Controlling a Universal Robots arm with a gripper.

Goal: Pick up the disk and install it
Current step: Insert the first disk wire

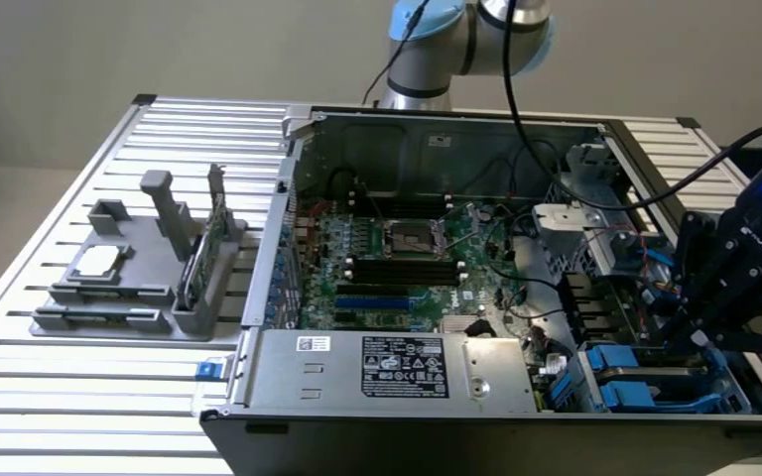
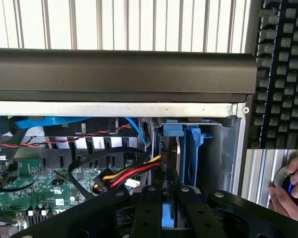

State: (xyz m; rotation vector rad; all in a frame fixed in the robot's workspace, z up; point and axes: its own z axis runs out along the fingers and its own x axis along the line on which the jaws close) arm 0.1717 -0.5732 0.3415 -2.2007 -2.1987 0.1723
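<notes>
surface: slatted metal table [image 1: 37,397], open computer case [image 1: 487,139] on it | arm: gripper [image 2: 170,208] low in your drive bay, clenched on the disk [image 2: 170,220] | disk: blue-framed, upright between the fingers [image 2: 148,213]

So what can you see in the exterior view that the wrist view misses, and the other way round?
The exterior view alone has the grey fixture outside the case, the motherboard's CPU socket and the power supply. The wrist view alone has a keyboard and a person's hand on a knob. Both share the open computer case, the gripper and the blue drive carrier at the bay.
</notes>
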